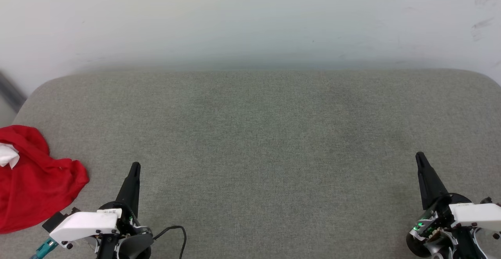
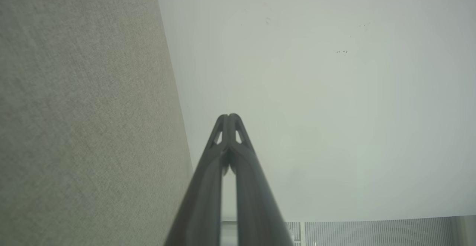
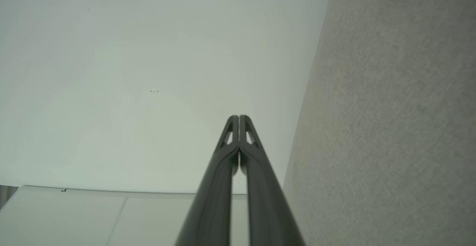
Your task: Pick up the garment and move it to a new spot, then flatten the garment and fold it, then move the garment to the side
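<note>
The garment (image 1: pixel 35 177), red with a bit of white showing, lies crumpled at the left edge of the grey cushioned surface (image 1: pixel 258 133) in the head view, partly cut off by the frame. My left gripper (image 1: pixel 135 166) sits at the lower left, just right of the garment and apart from it, shut with nothing in it. My right gripper (image 1: pixel 419 155) is at the lower right, far from the garment, also shut and empty. In the wrist views the left gripper (image 2: pixel 229 116) and the right gripper (image 3: pixel 238 116) show their fingertips pressed together, pointing toward the pale wall.
A pale wall (image 1: pixel 250 16) rises behind the grey surface's far edge. The surface's rounded back corners show at left and right. A black cable (image 1: pixel 176 231) loops beside my left wrist. The grey surface also appears in the wrist views (image 2: pixel 74 127) (image 3: pixel 390 127).
</note>
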Tool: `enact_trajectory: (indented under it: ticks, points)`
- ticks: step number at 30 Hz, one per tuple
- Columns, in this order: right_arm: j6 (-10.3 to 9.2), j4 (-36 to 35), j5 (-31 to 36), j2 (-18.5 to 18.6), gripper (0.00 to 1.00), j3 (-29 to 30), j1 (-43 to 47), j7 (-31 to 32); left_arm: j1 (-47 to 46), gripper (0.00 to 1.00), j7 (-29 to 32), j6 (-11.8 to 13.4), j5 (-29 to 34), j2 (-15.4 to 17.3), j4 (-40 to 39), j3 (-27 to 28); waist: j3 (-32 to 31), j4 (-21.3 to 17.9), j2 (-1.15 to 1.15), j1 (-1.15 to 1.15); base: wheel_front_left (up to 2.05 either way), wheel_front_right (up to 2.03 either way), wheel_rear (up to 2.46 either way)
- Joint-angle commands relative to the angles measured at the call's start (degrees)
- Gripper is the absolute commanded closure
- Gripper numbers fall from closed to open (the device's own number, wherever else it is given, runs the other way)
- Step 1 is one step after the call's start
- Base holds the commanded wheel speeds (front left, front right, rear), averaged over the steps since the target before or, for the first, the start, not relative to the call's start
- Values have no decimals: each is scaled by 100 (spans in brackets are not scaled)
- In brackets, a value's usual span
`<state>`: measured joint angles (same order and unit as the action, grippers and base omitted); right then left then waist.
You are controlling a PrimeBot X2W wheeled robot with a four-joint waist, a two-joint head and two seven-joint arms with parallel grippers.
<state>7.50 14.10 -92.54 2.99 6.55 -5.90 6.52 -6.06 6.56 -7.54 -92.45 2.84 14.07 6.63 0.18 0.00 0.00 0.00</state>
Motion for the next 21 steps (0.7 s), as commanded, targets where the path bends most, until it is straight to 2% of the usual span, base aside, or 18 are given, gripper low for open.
enact_trajectory:
  ticks: [1,21]
  points:
    - [-2,9,29,-19,100,-1,-71,-1,-35,100,12,-13,8,-11,1,8,0,0,0,0,0,0,0]
    - [-2,9,28,-19,100,-2,-71,-2,-35,100,12,-13,8,-11,1,7,0,0,0,0,0,0,0]
